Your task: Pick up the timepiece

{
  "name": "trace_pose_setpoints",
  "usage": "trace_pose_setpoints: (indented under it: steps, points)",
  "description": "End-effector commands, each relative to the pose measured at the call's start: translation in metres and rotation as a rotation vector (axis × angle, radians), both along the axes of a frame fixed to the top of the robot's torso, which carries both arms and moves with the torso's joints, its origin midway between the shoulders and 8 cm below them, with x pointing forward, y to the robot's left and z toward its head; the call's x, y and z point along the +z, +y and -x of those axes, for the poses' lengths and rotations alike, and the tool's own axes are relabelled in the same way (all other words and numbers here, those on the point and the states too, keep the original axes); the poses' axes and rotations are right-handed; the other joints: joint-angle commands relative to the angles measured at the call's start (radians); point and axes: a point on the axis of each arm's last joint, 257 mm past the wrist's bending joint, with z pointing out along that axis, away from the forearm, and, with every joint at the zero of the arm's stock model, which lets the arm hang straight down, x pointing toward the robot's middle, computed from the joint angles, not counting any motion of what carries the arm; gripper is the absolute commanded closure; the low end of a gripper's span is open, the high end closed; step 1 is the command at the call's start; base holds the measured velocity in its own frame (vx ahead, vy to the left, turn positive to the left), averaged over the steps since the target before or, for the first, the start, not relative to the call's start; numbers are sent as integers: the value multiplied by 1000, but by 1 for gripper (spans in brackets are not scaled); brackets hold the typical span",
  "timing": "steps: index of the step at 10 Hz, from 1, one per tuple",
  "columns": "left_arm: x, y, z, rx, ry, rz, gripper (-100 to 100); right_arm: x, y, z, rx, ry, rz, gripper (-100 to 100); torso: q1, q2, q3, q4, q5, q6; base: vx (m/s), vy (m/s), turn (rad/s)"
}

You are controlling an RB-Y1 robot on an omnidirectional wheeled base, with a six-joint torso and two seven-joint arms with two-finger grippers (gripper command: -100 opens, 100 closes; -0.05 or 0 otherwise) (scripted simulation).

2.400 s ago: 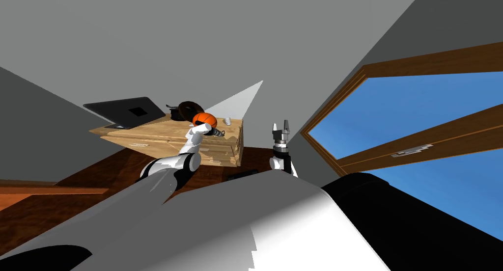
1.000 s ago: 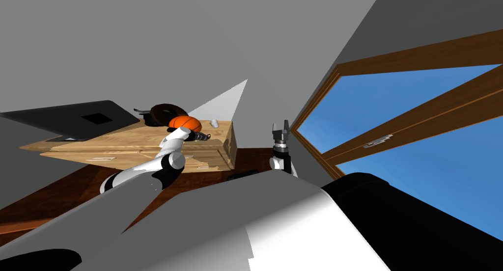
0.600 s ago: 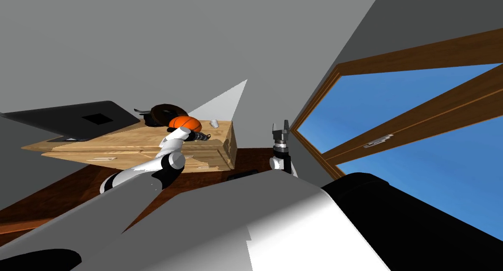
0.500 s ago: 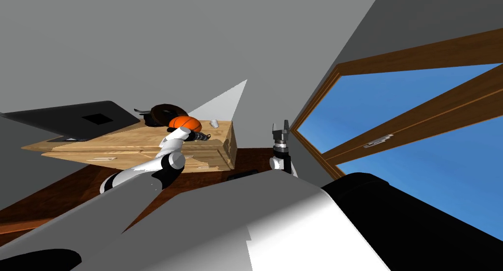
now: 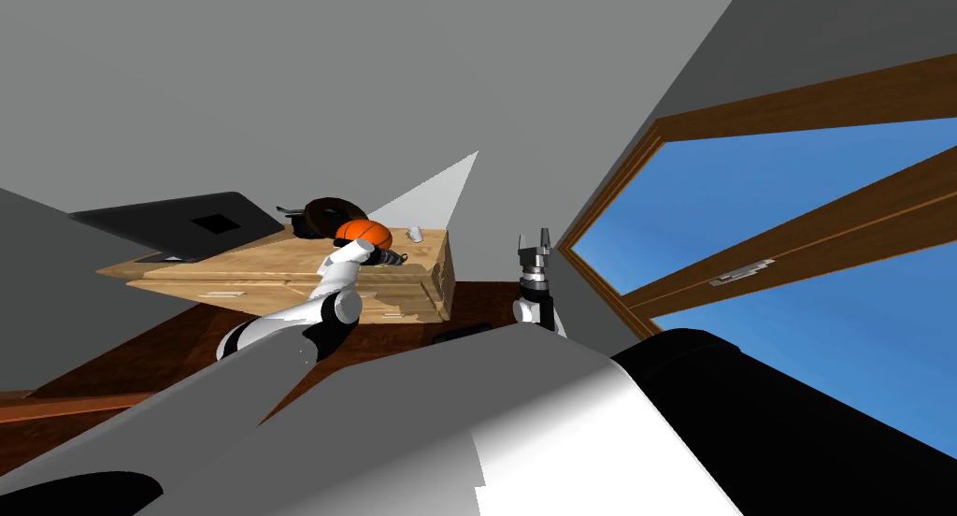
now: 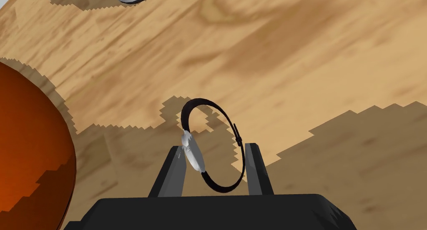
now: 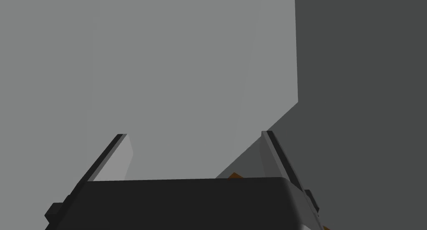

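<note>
**Item:** wristwatch, thin black strap closed in a loop w/ small silver-white case (image 6: 192,153).

**Loc.:** right end of light wooden desk (image 5: 280,269), just right of big orange ball (image 5: 363,232), nearer than a small white rounded object, prob. a mouse (image 5: 412,232). Loop stands upright on edge. Can't tell if it's clear of the desk top.

**Holder:** left gripper (image 6: 212,146), fingers closed in on the loop. One is against the case, the other against the strap by the buckle. Right gripper (image 5: 535,244) is off to the right, near the window, fingers spread, nothing in them.

**Handling (est.):** v. light. Strap soft, so loop will prob. squash if pinched hard. Case hard and smooth, likely slippery. Best hold is across case and opposite strap, deep between the fingers. Risk: loop twists or slides out on the lift.

**Also on desk:** black laptop (image 5: 187,225), far left.
</note>
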Motion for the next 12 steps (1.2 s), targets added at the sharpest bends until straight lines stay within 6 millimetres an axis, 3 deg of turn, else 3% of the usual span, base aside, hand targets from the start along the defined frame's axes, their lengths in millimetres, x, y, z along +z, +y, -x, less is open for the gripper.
trace_pose_setpoints:
  steps: [1,2,3,4,6,7,9,10,11,12]
  points:
    - [2,-27,-7,-18,0,0,100,0,0,0,0,0,0,0,0,0,0,0,0,0,-17,101,146]
    - [2,-28,-6,-13,4,2,100,0,0,0,0,0,0,0,1,0,0,0,0,0,-12,75,32]
    - [3,-47,-10,-30,4,-2,100,0,0,0,0,0,0,0,0,0,0,0,0,0,-16,81,76]
    - [3,-47,-10,-25,5,2,100,0,0,0,0,0,0,0,-1,0,0,0,0,1,-7,58,24]
    - [8,-85,-17,-52,-1,2,100,0,0,0,0,0,0,0,-2,0,0,0,0,0,-13,82,116]
    - [7,-86,-17,-50,3,2,100,0,0,0,0,0,0,0,0,0,0,0,0,0,-13,76,17]
    - [13,-126,-22,-79,-6,3,100,0,0,0,0,0,0,0,-2,0,0,0,0,0,-7,86,109]
    - [13,-128,-21,-76,-3,4,100,0,0,0,0,0,0,0,0,0,0,0,0,0,-5,86,30]
    - [16,-149,-23,-89,-7,5,100,0,0,0,0,0,0,0,-1,0,0,0,0,0,-7,80,75]
    - [15,-139,-20,-86,-6,2,100,0,0,0,0,0,0,0,-1,0,0,0,0,0,-3,35,6]
